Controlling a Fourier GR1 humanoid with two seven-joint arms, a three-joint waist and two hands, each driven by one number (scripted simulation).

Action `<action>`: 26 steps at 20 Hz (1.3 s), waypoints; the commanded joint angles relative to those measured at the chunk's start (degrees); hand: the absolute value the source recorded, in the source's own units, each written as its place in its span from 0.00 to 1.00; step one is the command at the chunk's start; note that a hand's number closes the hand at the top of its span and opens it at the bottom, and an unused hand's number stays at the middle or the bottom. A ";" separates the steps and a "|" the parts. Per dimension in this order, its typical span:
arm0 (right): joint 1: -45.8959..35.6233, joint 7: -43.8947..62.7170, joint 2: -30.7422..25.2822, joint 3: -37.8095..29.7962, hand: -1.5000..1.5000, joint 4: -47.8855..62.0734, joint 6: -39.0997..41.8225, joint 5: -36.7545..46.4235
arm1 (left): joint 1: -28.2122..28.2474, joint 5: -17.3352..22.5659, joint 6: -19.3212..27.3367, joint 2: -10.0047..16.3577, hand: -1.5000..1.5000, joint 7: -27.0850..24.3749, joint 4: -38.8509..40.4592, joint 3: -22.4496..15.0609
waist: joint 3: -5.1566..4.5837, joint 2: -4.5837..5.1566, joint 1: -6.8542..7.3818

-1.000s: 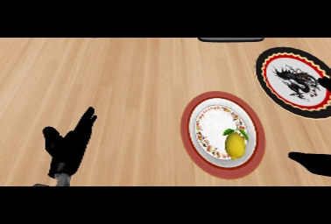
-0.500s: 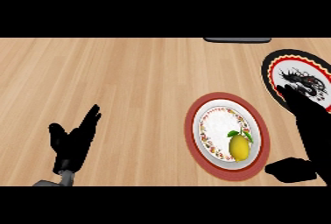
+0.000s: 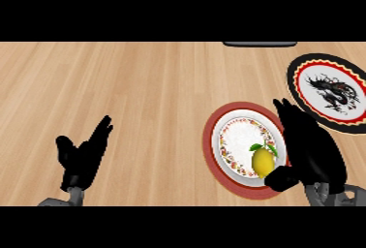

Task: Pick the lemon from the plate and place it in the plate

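A yellow lemon with a green leaf lies on the near right part of a white, red-rimmed plate. My right hand stands just right of the lemon over the plate's right edge. Its fingers are straight and point away from me, and its thumb sits just below the lemon. A black-rimmed plate with a dragon picture lies at the far right. My left hand rests open at the lower left, fingers up.
A dark flat object shows at the counter's far edge, upper right. Bare wooden counter fills the left and middle.
My right hand has come up from the lower right edge and now stands beside the lemon. The view has shifted slightly. The left hand stays as it was.
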 commanded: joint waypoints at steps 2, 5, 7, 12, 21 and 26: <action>-0.11 9.66 7.76 3.05 0.00 1.24 3.96 1.54 | -0.10 -0.34 0.51 -0.29 0.50 4.23 -0.97 -0.01 | -0.33 0.16 -0.39; -0.76 8.67 9.53 2.22 0.00 3.28 5.24 2.89 | 0.67 -1.06 -0.68 -0.97 0.50 1.59 1.43 0.53 | -0.34 0.21 -0.49; 0.67 5.48 10.86 2.86 0.00 6.51 2.29 5.62 | -2.00 -1.83 -0.68 -3.37 0.50 -0.50 6.23 0.68 | -0.34 0.32 -0.73; 0.27 6.89 11.55 1.80 0.00 6.35 6.69 8.65 | 2.79 -2.88 0.05 -3.19 0.50 1.27 -0.29 -0.45 | -0.33 0.12 -0.46; 2.92 2.12 13.96 0.26 0.00 13.62 5.50 15.03 | -0.31 -4.03 -0.24 -4.40 0.50 2.36 2.64 1.62 | -0.31 0.23 -0.74; 4.35 -2.15 15.26 -3.32 0.00 15.55 6.36 14.93 | 1.80 -4.22 -1.82 -3.61 0.50 4.90 -1.98 2.43 | -0.30 0.17 -0.57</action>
